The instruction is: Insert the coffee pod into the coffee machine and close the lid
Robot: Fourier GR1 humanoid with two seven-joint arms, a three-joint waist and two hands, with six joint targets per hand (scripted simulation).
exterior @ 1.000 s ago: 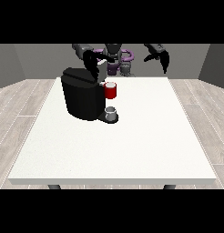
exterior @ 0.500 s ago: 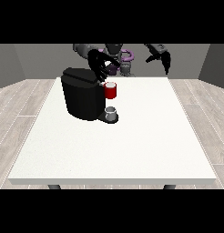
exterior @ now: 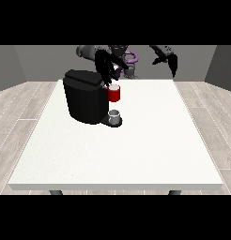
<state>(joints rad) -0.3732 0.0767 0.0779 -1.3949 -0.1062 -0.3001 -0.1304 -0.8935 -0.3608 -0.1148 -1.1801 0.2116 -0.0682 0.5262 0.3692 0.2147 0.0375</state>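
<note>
Lower now, the hand at the view's left hangs over the coffee machine, fingers pointing down, released; other hand raised, fingers unclear.

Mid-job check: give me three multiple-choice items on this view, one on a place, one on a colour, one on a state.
1. Where does the coffee machine stand on the table?
A. toward the view's left, far half
B. near right corner
C. near edge, centre

2. What colour is the holder at the machine's front?
A. blue
B. red
C. yellow

3. Where is the hand at the view's right?
A. flat on the table
B. on the machine
C. raised above the far edge

Answers: 1 A, the machine sits left of centre, nearer the robot. 2 B, it shows red above the small grey cup. 3 C, it hangs clear of everything.
</note>
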